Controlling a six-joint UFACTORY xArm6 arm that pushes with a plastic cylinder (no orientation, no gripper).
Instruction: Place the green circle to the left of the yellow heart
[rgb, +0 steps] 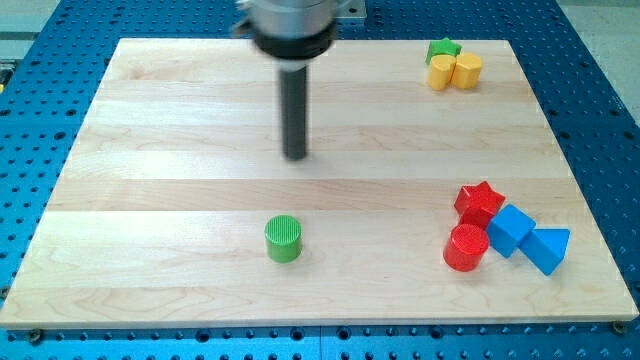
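The green circle (284, 239) stands low on the wooden board, a little left of centre. My tip (295, 156) is above it in the view, well apart from it and slightly to its right. Two yellow blocks sit at the view's top right: one (441, 73) on the left and one (467, 70) touching it on the right. I cannot tell which of them is the heart. A green block (443, 49) touches them from above.
At the lower right lies a cluster: a red star (480, 203), a red cylinder (466, 247), a blue cube-like block (510, 230) and a blue triangle (547, 248). The board's edge (320, 325) meets a blue perforated table.
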